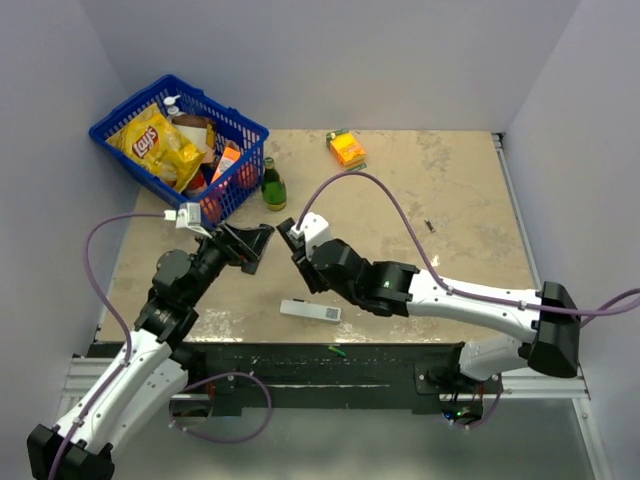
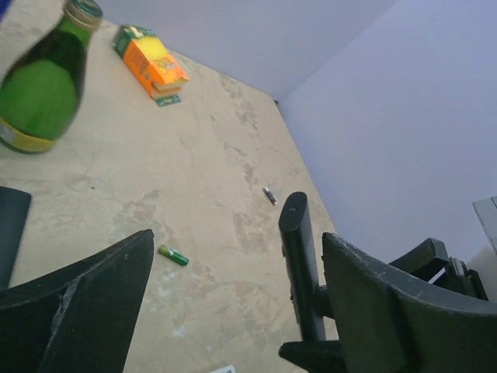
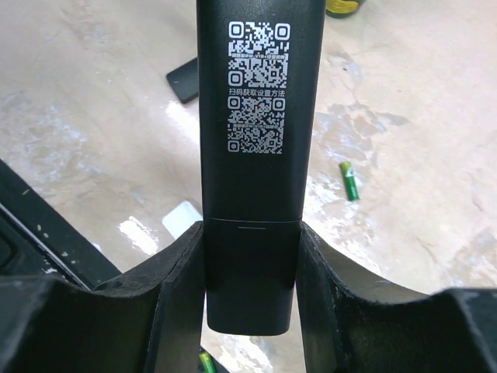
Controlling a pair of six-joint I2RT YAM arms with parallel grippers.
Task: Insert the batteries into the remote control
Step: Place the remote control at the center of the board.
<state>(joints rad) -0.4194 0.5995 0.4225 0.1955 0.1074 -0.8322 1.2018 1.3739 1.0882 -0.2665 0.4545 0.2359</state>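
Right gripper point(image 3: 250, 233) nearest, clamped on lower end of remote control point(image 3: 256, 116). Remote held up off table point(image 1: 450, 180), QR-label back toward wrist camera. Left gripper point(image 2: 237, 237) just beside remote, fingers wide apart, holding nothing.

Task looks barely begun: no open compartment seen, batteries point(image 3: 349, 180) loose on table. Left to do: open back, pick up cells, seat them.

Count: two grippers, two black remotes, one white remote point(image 1: 310, 311), one green bottle point(image 2: 39, 85), two batteries. Second battery point(image 3: 206, 361) half cut off at frame edge.

My left arm point(image 1: 140, 370) and right arm point(image 1: 480, 305) wear white shells over black joints. I see a purple cable point(image 1: 355, 173) looping from each, and matte black wedge fingers point(image 2: 85, 311).
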